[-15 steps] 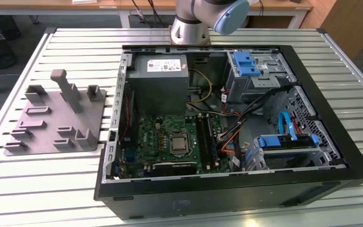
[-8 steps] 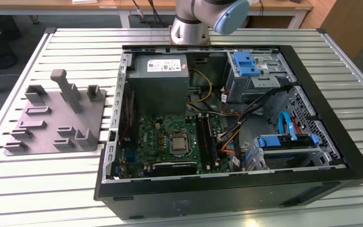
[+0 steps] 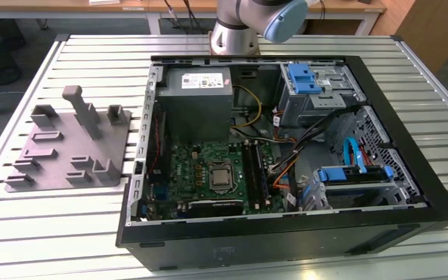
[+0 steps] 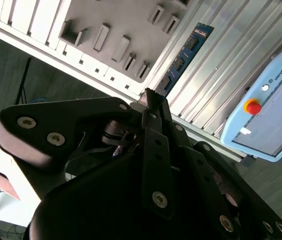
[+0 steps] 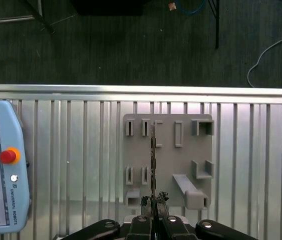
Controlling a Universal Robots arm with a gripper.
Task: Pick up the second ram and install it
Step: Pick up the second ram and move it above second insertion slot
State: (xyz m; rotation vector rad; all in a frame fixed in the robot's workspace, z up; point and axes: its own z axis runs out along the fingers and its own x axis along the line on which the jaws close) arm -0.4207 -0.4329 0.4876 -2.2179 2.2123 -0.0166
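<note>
In the second wrist view the second ram (image 4: 185,55) is a thin blue strip with dark chips, sticking out from the tips of my gripper (image 4: 151,96). The fingers are shut on its near end. The first wrist view shows the same ram (image 5: 152,160) edge-on as a thin line running out from the gripper (image 5: 153,201), well above the grey fixture (image 5: 180,160). In the exterior view the open computer case (image 3: 434,192) holds the green motherboard (image 3: 196,169), with long dark slots (image 3: 255,169) beside the processor socket.
The grey fixture (image 3: 68,151) with upright posts lies on the slatted metal table (image 3: 45,233) at the exterior view's left of the case. A teach pendant (image 5: 1,165) with a red button lies on the table. The arm's base (image 3: 235,32) stands behind the case.
</note>
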